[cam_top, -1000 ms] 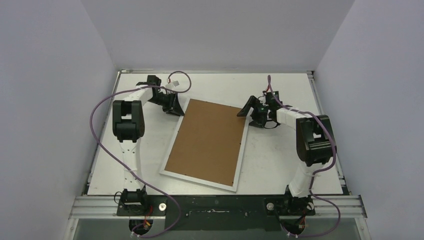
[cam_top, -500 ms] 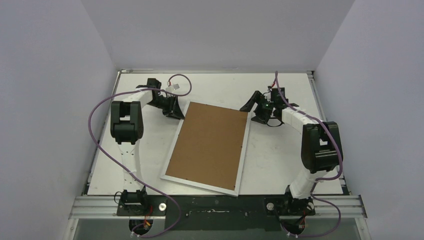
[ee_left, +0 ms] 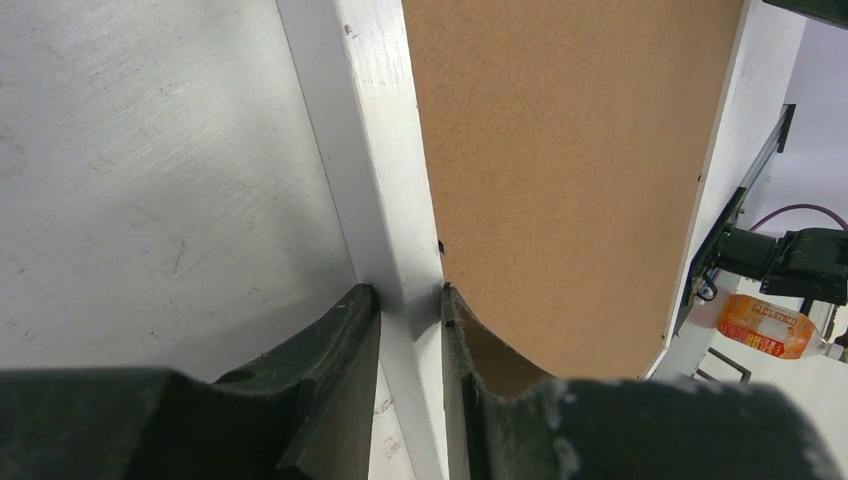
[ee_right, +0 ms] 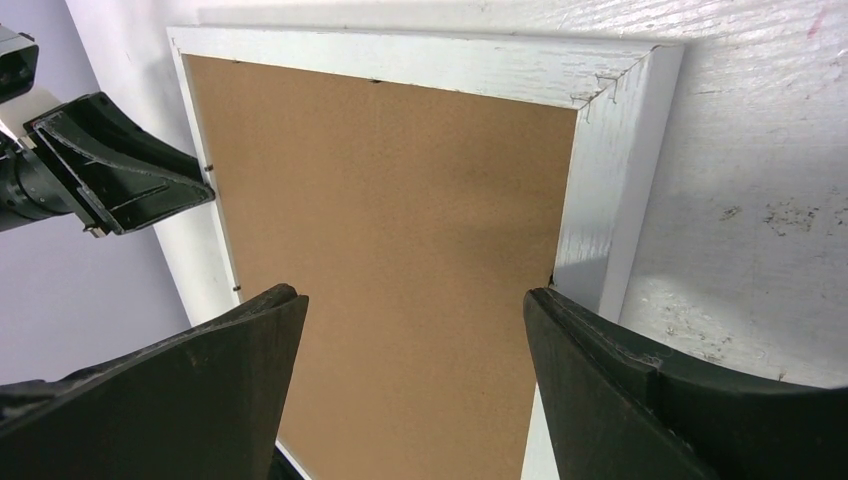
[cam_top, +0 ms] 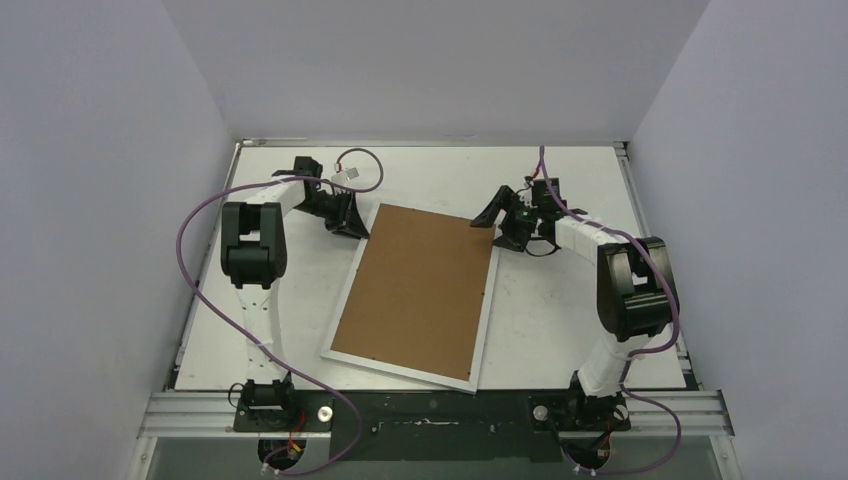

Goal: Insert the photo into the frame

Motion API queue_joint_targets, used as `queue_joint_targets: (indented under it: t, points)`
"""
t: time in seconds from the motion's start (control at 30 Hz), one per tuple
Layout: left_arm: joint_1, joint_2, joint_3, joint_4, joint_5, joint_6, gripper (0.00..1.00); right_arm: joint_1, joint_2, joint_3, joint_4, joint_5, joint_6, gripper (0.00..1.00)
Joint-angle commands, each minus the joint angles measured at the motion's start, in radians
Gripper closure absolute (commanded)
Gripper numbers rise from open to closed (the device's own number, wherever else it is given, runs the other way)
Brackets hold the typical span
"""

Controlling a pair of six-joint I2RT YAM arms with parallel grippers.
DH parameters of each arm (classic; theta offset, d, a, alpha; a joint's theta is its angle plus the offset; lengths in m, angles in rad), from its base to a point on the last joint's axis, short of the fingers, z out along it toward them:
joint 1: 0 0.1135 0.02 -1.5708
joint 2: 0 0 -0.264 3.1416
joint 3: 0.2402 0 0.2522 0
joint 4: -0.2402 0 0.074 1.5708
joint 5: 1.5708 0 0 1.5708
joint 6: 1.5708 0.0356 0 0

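The frame [cam_top: 487, 300] lies flat on the table, back up, its white border around a brown backing board [cam_top: 420, 290]. The photo is hidden. My left gripper [cam_top: 352, 222] is at the frame's far left corner. In the left wrist view it [ee_left: 408, 292] is shut on the white border [ee_left: 370, 150], one finger outside it and one on the board [ee_left: 570, 150]. My right gripper [cam_top: 500, 228] is at the far right corner. In the right wrist view it [ee_right: 412, 295] stands open over the board [ee_right: 400, 180], one finger by the border [ee_right: 610, 200].
Pale walls close in the white table [cam_top: 560, 320] on three sides. A metal rail [cam_top: 430, 412] with both arm bases runs along the near edge. An orange-labelled bottle [ee_left: 770, 325] shows beyond the table in the left wrist view.
The frame has shifted slightly toward the near edge with the left gripper still on its border. The right arm swung away a little, then came back to the far right corner.
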Motion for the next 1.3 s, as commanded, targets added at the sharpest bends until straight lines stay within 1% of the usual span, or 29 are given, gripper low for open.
queue_joint_targets:
  t: [0.0,0.4,0.93,1.27]
  points:
    - [0.000,0.009,-0.013,-0.026,-0.064,0.028,0.87,-0.011,0.000,-0.010,0.038,-0.002,-0.005,0.18]
    - [0.000,0.013,-0.008,-0.027,-0.058,0.027,0.87,-0.017,-0.004,-0.022,0.017,-0.001,-0.024,0.18]
    - [0.000,0.019,0.005,-0.034,-0.050,0.033,0.87,0.003,0.048,-0.018,0.042,-0.016,-0.009,0.18]
    - [0.000,0.022,0.010,-0.041,-0.045,0.041,0.88,0.025,0.080,0.000,0.025,-0.018,-0.012,0.18]
